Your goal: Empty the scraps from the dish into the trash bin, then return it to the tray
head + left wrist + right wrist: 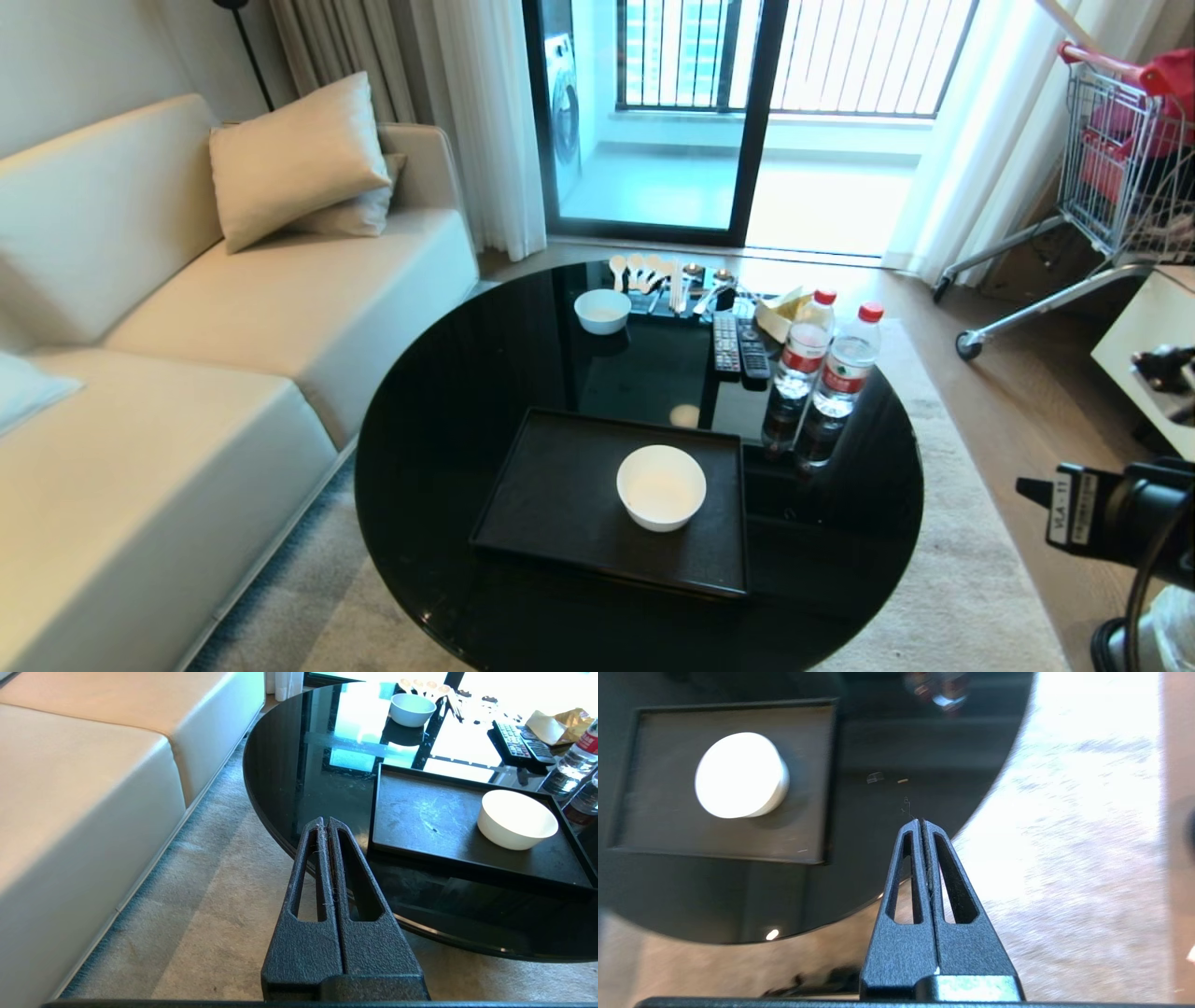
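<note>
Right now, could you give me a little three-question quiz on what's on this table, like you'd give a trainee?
1. True or false: the dish on the tray has scraps in it.
2. What stands nearest the two water bottles? A) remote controls B) the second white bowl C) the sofa
3. The right gripper is ____ and holds nothing.

Key: 1 false, it looks empty; 2 A; 3 shut.

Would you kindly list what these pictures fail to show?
- Trash bin: head view, cut off by the corner, contents hidden.
- Dish: right wrist view, blurred and washed out; inside unreadable.
- Utensils: head view, too small to identify.
- Right gripper: shut, partly outside the head view.
</note>
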